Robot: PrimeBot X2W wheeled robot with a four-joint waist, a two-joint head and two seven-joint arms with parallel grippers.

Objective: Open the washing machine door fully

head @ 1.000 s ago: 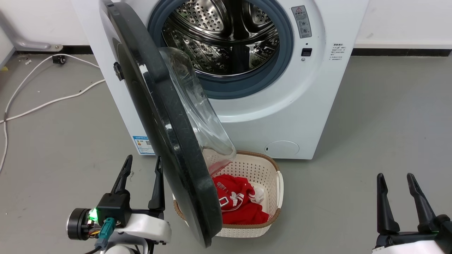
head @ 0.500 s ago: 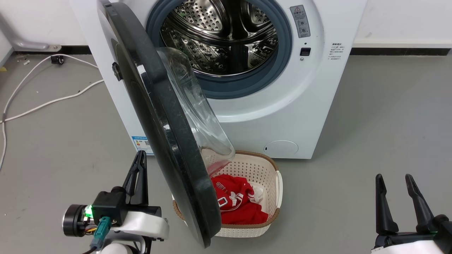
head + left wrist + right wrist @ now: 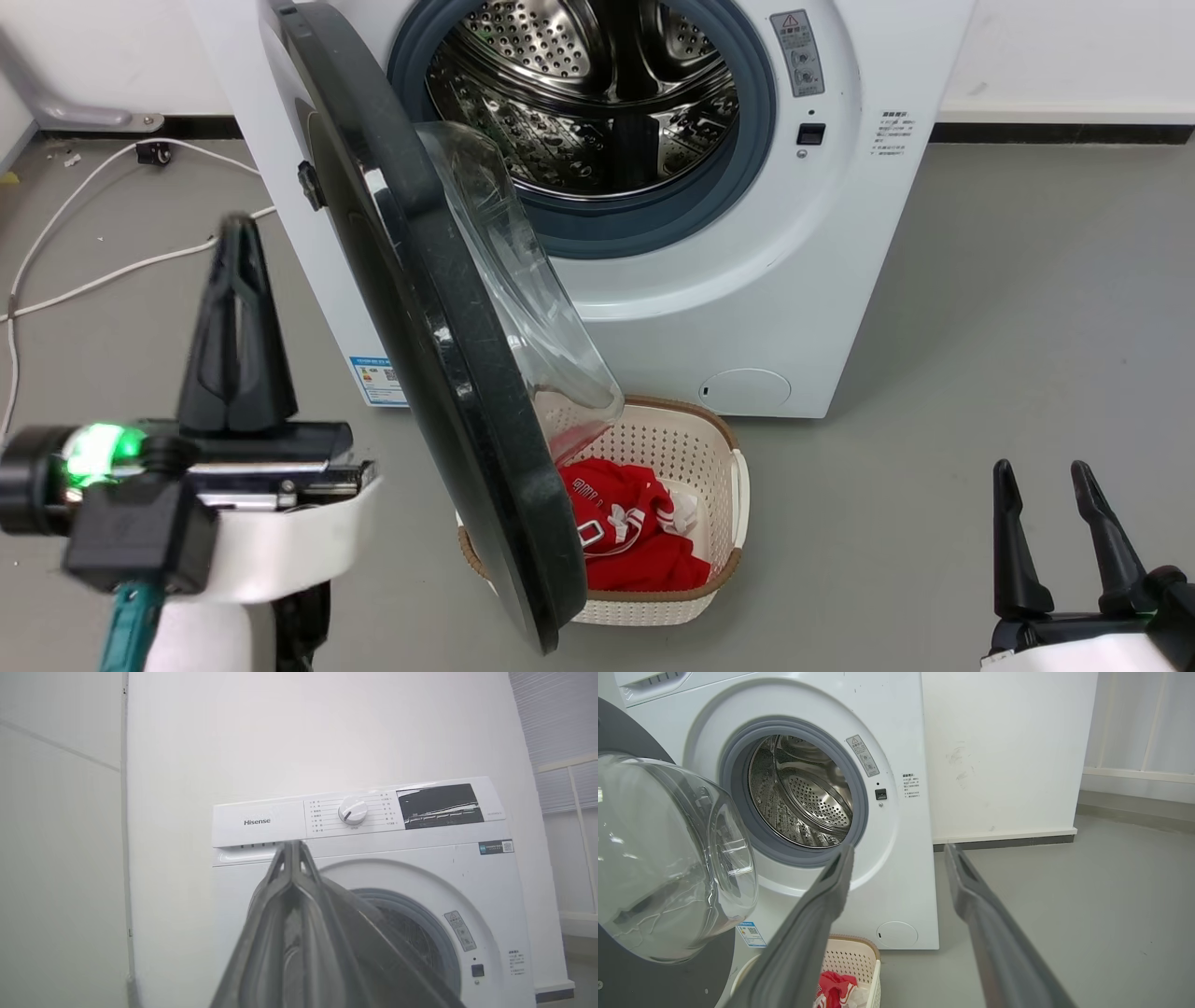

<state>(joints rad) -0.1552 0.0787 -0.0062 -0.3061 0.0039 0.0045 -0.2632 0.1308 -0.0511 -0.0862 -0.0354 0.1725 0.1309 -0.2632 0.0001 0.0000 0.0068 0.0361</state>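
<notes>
the washing machine door is swung out from the machine. it's hinged at the left of the grey-ringed drum opening and stands nearly edge-on to the head camera, so it's partway open, not folded back against the front. its clear glass bowl bulges toward the drum side. the door's lower edge hangs over a cream basket on the grey floor with a red shirt in it.

left gripper is up high on the outer side of the door, fingers pressed together with nothing between them. in its wrist view it points at the control panel – can't see it touching the door. right gripper sits low at the right, well apart from the door, fingers spread and empty. a white cable trails across the floor on the left.
</notes>
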